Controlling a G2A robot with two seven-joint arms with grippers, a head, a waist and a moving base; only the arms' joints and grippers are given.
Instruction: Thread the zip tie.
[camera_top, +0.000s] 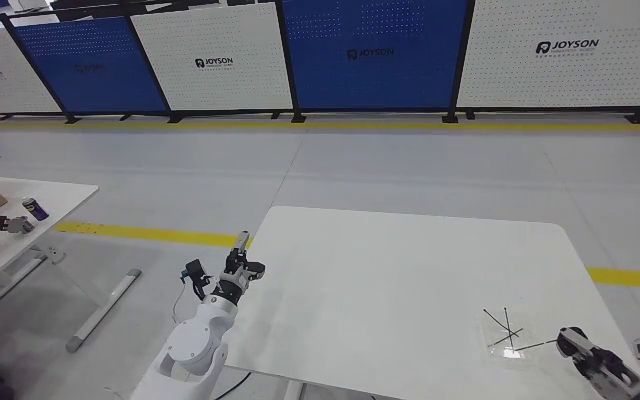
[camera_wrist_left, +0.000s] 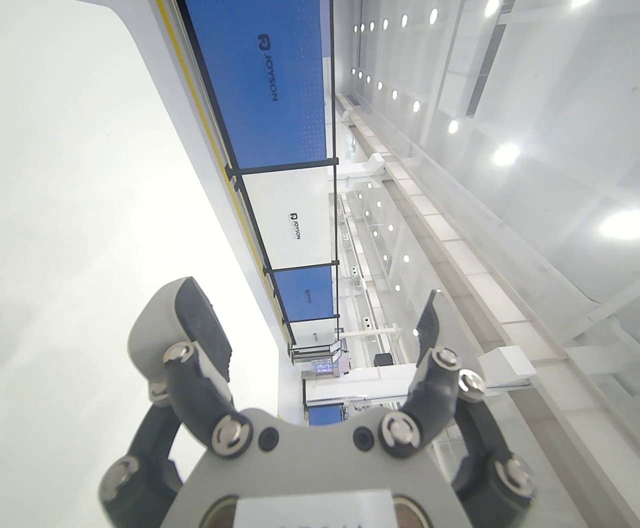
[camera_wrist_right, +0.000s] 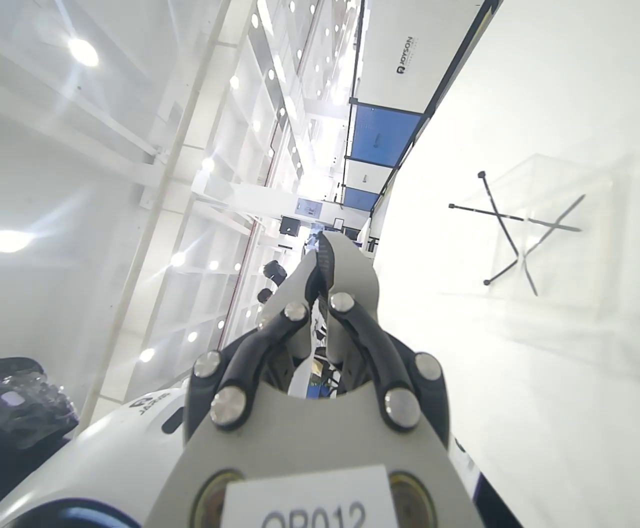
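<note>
Right end effector (camera_wrist_right: 320, 250) pinched together, near the zip ties (camera_wrist_right: 497, 214); left end effector (camera_wrist_left: 315, 310) spread apart, well away. Keep right shut on the tie it holds.

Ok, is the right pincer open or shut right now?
Shut. The right pincer has its fingers pressed together, a zip tie between them; the other zip ties lie apart from it.

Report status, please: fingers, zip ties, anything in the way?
Left fingers open, empty. Right fingers shut on a zip tie. Other zip ties crossed on table, untouched. Nothing in the way.
</note>
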